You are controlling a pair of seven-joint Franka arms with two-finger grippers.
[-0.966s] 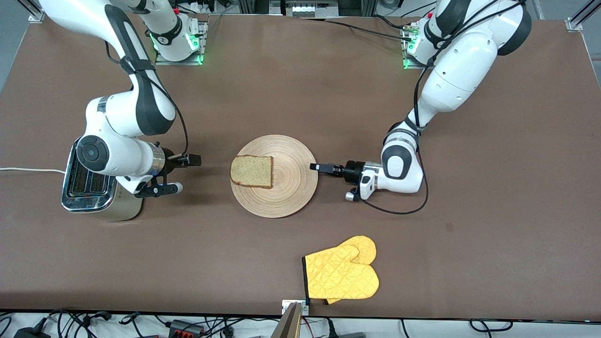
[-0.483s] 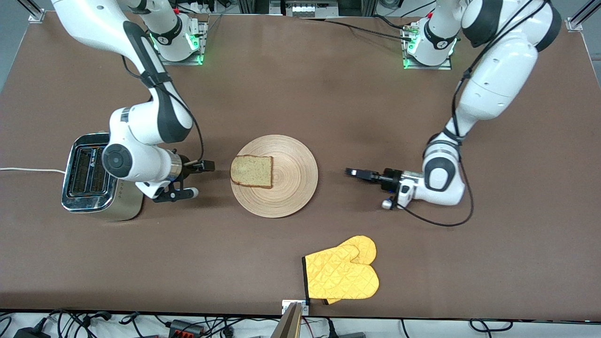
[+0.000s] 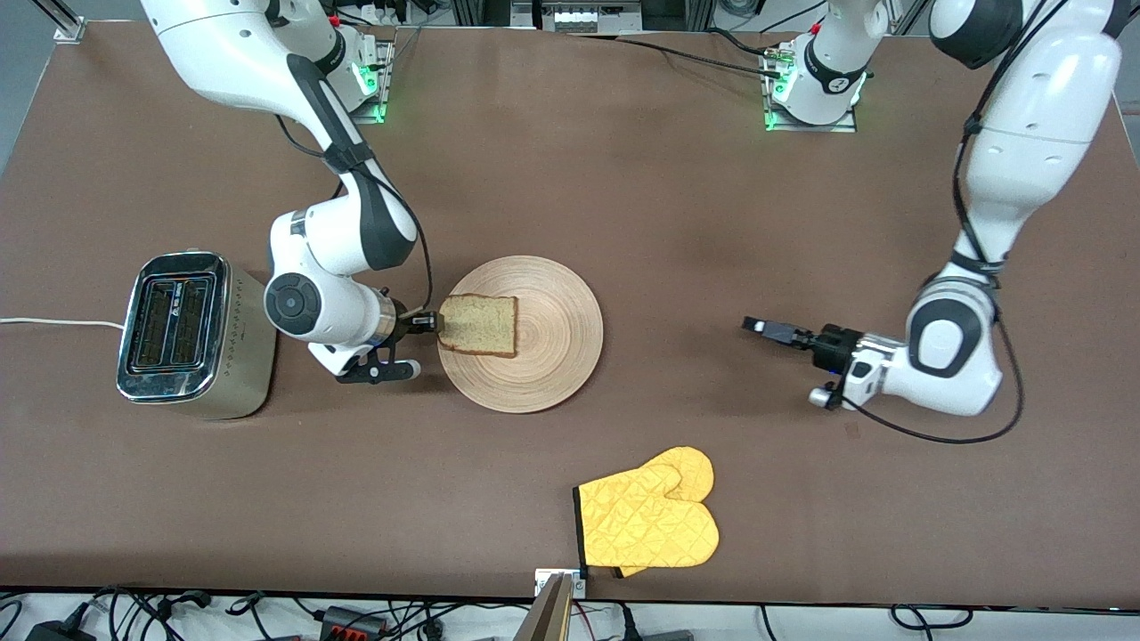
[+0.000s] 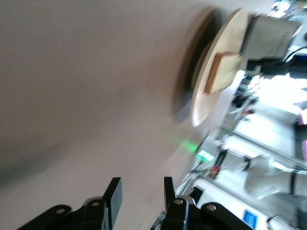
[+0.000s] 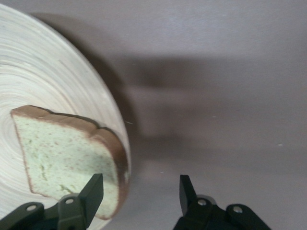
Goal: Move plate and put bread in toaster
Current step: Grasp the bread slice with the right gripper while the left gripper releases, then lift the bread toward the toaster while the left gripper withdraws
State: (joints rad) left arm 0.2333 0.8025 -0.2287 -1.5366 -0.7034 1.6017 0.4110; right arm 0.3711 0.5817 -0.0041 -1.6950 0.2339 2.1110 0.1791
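The pale wooden plate (image 3: pixel 561 343) lies mid-table with the bread (image 3: pixel 478 325) on it, at the rim toward the toaster (image 3: pixel 183 334). My right gripper (image 3: pixel 428 321) is open and low at that rim. In the right wrist view the bread's crust edge (image 5: pixel 112 158) lies just inside one finger (image 5: pixel 93 189) of the open right gripper (image 5: pixel 140 189), over the plate (image 5: pixel 43 81). My left gripper (image 3: pixel 755 326) is open and empty, low over bare table toward the left arm's end, apart from the plate. The left wrist view shows my left gripper (image 4: pixel 141 191), the plate (image 4: pixel 201 105) and the bread (image 4: pixel 223 72).
A yellow oven mitt (image 3: pixel 648 521) lies near the table's front edge, nearer the camera than the plate. The toaster's white cord (image 3: pixel 53 323) runs off the table at the right arm's end. Both toaster slots show empty.
My right gripper has moved from beside the toaster to the bread's edge at the plate rim. My left gripper has drawn back from the plate toward the left arm's end.
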